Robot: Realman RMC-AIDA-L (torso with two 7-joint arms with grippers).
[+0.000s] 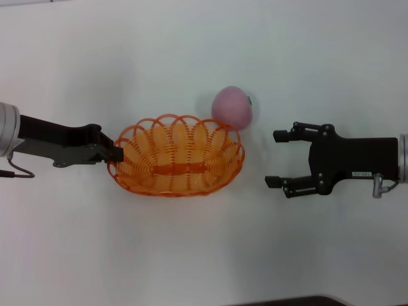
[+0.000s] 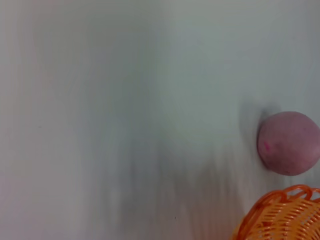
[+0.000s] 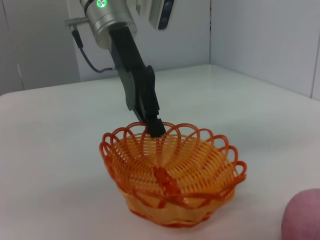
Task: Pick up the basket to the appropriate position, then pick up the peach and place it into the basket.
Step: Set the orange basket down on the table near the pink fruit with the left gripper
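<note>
While your left end effector sits clenched on the scalloped rim of the basket, the basket itself rests upright on the white table, stretching away from those fingertips toward the middle of the work area. In the right wrist view you can see the left end effector coming down at a slant onto the far edge of the basket, its dark tip pinched over one of the rim loops.

Your right end effector hangs released, its two dark fingers spread wide and pointing at the basket's other end, apart from the rim with bare table between. The peach lies on the table just outside the basket, touching or almost touching the rim on the far side; relative to the right end effector it is ahead of the fingertips and off to the side of the farther finger, not between the fingers.

From the left wrist view you get the peach sitting just beside a curve of the basket rim. In the right wrist view the peach shows only as a pink edge, near the camera.
</note>
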